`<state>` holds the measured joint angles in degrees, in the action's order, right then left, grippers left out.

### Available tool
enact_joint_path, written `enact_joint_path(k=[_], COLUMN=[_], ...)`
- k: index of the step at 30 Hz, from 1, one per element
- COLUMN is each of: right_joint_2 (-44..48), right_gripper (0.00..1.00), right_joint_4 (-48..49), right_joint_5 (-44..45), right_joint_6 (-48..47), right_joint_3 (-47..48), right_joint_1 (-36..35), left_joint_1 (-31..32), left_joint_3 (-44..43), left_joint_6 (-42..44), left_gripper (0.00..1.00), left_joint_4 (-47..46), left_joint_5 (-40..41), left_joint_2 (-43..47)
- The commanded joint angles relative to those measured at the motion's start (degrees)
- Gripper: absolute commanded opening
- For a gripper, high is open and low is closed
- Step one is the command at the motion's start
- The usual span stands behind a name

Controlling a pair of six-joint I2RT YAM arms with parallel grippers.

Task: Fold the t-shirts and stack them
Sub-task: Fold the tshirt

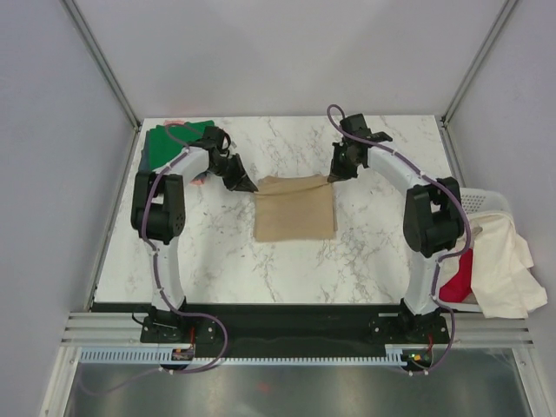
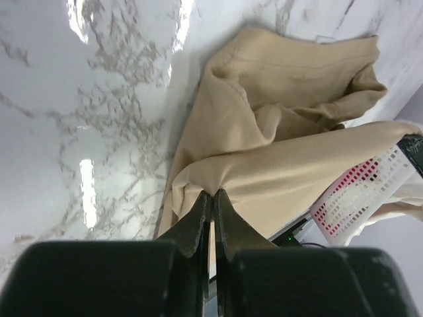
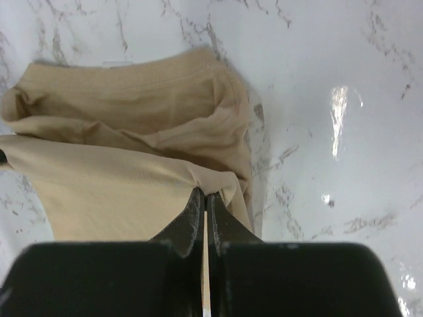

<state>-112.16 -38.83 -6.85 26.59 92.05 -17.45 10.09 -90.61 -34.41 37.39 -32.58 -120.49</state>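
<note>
left gripper [image 2: 211, 195] and right gripper [image 3: 203, 193] each pinch the tan t-shirt [image 1: 295, 208] on the marble table [image 1: 373, 252].

1. tan t-shirt [image 1: 295, 213]: rough folded rectangle, middle of the table [image 1: 365, 261], far corners lifted.
2. green t-shirt [image 1: 167, 146]: flat, far left corner.
3. cream t-shirt [image 1: 504, 261] and red t-shirt [image 1: 460, 276]: heaped past the right edge.

one camera looks down from above; both close wrist cameras share the tan t-shirt [image 1: 294, 208].
</note>
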Motion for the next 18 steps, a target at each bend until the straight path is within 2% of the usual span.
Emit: enact_joint_path(k=[1,2,3,4,5,6,7,11,13,15,18], right_joint_2=[-4.6,-7.4,-8.8,-10.1,-12.0,-12.8,-13.3,-9.9,-6.2,1.2,13.2], right_gripper=[0.00,0.00,0.02,0.29,0.47,0.60,0.69,0.74,0.75,0.76,0.76], right_joint_4=[1.5,1.4,1.4,1.0,0.9,0.9,0.7,-1.0,0.1,2.3,6.1], right_joint_5=[1.2,0.1,-0.4,-0.8,-1.0,-1.0,-0.7,3.6,4.8,6.5,6.5], right_joint_6=[-2.2,-2.2,-2.2,-1.9,-1.5,-1.5,-1.4,-2.8,-2.9,-2.5,-1.0], right_joint_3=[5.9,8.5,9.7,12.0,13.1,13.9,15.7,15.1,9.5,4.4,-7.9], right_joint_1=[2.8,3.7,4.2,4.6,5.4,5.8,6.1,6.6,6.6,6.3,4.9], left_joint_1=[-0.7,-0.7,-0.7,-0.6,-0.6,-0.5,0.0,1.0,1.3,1.4,1.4], left_joint_3=[-7.9,-9.6,-11.5,-15.5,-17.6,-19.5,-21.6,-20.1,-15.1,-9.0,8.6], left_joint_6=[2.9,2.9,2.9,3.3,3.5,3.7,4.9,8.0,9.7,10.2,10.2], left_gripper=[0.07,0.08,0.14,0.21,0.28,0.44,0.47,0.61,0.76,0.87,0.90], left_joint_4=[1.3,1.5,1.7,2.2,2.9,3.6,3.8,3.7,2.7,-2.7,-13.5], left_joint_5=[0.1,0.1,-0.5,-2.0,-2.6,-3.0,-3.0,3.9,8.9,10.9,11.2], left_joint_2=[-2.9,-4.1,-6.3,-7.6,-8.4,-8.9,-8.2,-0.2,5.6,9.4,16.4])
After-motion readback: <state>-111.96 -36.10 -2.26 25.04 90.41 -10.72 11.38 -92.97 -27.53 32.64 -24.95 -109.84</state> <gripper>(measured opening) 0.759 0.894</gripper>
